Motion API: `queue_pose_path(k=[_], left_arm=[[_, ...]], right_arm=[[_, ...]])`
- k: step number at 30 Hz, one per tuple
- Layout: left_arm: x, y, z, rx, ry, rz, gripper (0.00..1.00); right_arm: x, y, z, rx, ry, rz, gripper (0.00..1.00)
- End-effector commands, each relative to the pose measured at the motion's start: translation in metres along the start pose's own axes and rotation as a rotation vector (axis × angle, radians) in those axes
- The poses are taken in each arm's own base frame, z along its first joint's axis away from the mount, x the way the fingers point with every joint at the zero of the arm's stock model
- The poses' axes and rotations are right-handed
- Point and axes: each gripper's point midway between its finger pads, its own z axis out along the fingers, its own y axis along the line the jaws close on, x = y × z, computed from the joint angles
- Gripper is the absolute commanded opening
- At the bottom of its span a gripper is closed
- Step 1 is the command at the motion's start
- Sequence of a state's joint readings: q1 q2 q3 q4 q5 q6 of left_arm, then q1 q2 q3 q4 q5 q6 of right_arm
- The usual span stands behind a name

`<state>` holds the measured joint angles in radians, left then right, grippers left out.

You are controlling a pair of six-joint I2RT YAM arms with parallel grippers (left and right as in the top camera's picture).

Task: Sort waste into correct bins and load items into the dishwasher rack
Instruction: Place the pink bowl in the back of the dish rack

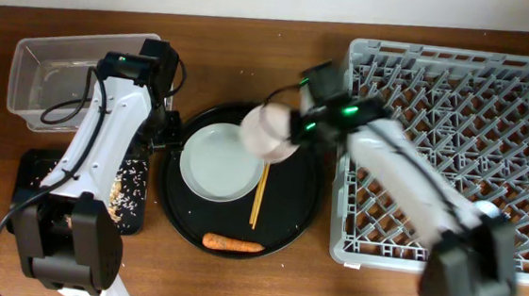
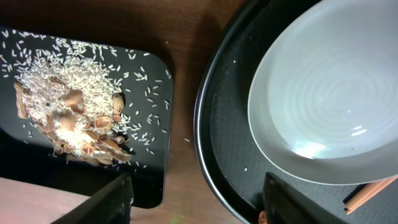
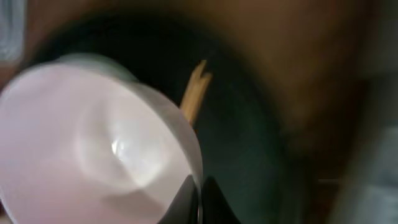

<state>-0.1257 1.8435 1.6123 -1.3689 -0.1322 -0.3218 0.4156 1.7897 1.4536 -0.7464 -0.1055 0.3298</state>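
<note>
My right gripper (image 1: 297, 124) is shut on the rim of the pinkish-white bowl (image 1: 268, 131) and holds it above the round black tray; the bowl (image 3: 93, 143) fills the blurred right wrist view. The white plate (image 1: 218, 163) lies on that tray, with the chopsticks (image 1: 260, 195) and the orange carrot (image 1: 232, 244) beside it. My left gripper (image 2: 194, 202) is open and empty between the shallow black tray (image 2: 155, 186), which holds rice scraps (image 2: 68, 99), and the round tray. The clear tub (image 1: 57, 75) stands at the back left. The grey rack (image 1: 453, 153) is at the right.
The large round black tray (image 1: 302, 217) sits in the middle between the bins and the rack. The left arm reaches across the shallow black tray (image 1: 30, 182). Wooden table shows in front.
</note>
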Motion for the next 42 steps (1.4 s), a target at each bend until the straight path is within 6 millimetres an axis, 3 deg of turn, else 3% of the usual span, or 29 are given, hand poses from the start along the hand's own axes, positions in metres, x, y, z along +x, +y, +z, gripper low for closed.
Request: queue_pose_path(k=[1, 3, 4, 9, 12, 14, 19, 24, 28, 34, 38, 42], left_arm=[[-0.007, 0.004, -0.012, 0.005, -0.058, -0.031, 0.69], [-0.009, 0.004, -0.012, 0.008, -0.066, -0.032, 0.70], [-0.009, 0.004, -0.012, 0.008, -0.067, -0.032, 0.70], [-0.012, 0.003, -0.013, 0.011, -0.077, -0.033, 0.71], [-0.013, 0.001, -0.013, 0.021, -0.079, -0.034, 0.71], [-0.013, -0.002, -0.013, 0.040, -0.077, -0.033, 0.71], [-0.013, -0.004, -0.013, 0.047, -0.077, -0.032, 0.71], [-0.013, -0.004, -0.013, 0.048, -0.080, -0.033, 0.71], [-0.014, -0.004, -0.013, 0.049, -0.081, -0.033, 0.71], [-0.014, -0.004, -0.013, 0.049, -0.084, -0.033, 0.71], [-0.014, -0.004, -0.013, 0.049, -0.084, -0.033, 0.71], [-0.014, -0.004, -0.013, 0.048, -0.082, -0.033, 0.71]], right_arm=[[-0.055, -0.072, -0.096, 0.229, -0.262, -0.021, 0.04], [-0.064, -0.133, -0.142, 0.427, -0.352, 0.051, 0.04], [-0.063, -0.174, -0.170, 0.572, -0.395, 0.124, 0.04], [-0.039, -0.280, -0.238, 1.068, -0.418, 0.319, 0.04], [-0.024, -0.316, -0.277, 1.418, -0.427, 0.416, 0.04], [-0.022, -0.328, -0.283, 1.554, -0.424, 0.445, 0.04], [-0.011, -0.360, -0.266, 1.720, -0.322, 0.462, 0.04], [0.007, -0.398, -0.236, 1.801, -0.185, 0.463, 0.04], [0.005, -0.401, -0.204, 1.721, -0.156, 0.430, 0.04], [0.002, -0.385, -0.150, 1.472, -0.102, 0.363, 0.05], [0.003, -0.380, -0.149, 1.472, -0.103, 0.364, 0.07], [0.000, -0.381, -0.192, 1.719, -0.173, 0.387, 0.04]])
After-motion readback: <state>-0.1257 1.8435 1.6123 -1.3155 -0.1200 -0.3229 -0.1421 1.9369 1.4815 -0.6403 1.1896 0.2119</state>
